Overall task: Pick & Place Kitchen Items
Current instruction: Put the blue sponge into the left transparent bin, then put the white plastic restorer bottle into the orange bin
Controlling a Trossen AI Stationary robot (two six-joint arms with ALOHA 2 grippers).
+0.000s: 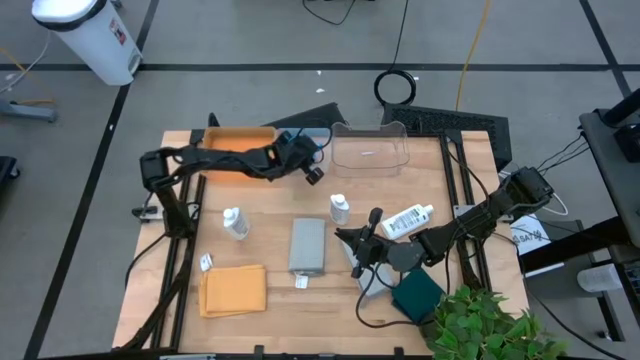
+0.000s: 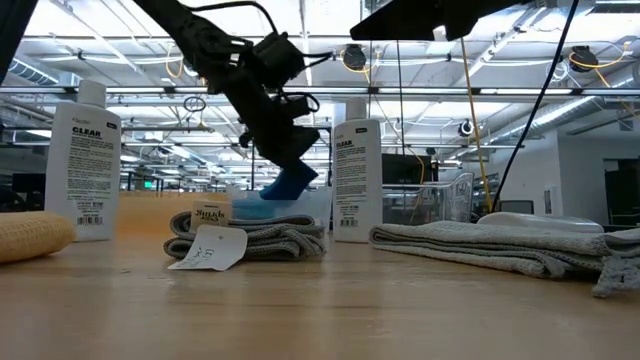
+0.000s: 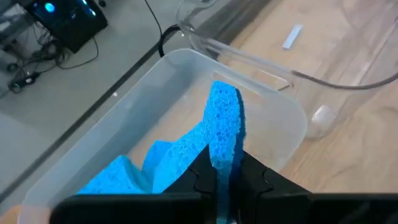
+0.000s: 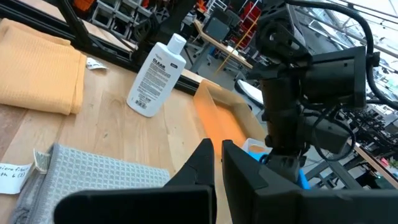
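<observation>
My left gripper (image 3: 222, 186) hangs over a clear bin (image 3: 124, 124) at the far side of the table (image 1: 270, 300), between the orange tray (image 1: 238, 138) and a second clear bin (image 1: 368, 148). Its fingers are pinched tight on a blue sponge (image 3: 225, 124), which stands on edge above the bin's open top; in the low view the sponge (image 2: 290, 182) is tilted, clear of the bin below. More blue sponge (image 3: 134, 177) already lies in the bottom of that bin. My right gripper (image 4: 214, 155) is held high near the middle of the table, its fingers closed with nothing between them, beside the grey cloth (image 1: 308, 245). Three white bottles are still out: one (image 1: 236, 222) stands left of the grey cloth, one (image 1: 340, 208) stands just beyond it, and one (image 1: 408, 220) lies on its side near my right arm. The orange cloth (image 1: 233, 290) lies flat at the near left corner of the table, and the dark green cloth (image 1: 418, 294) sits at the near right, partly under my right arm, next to a leafy plant (image 1: 480, 325).
</observation>
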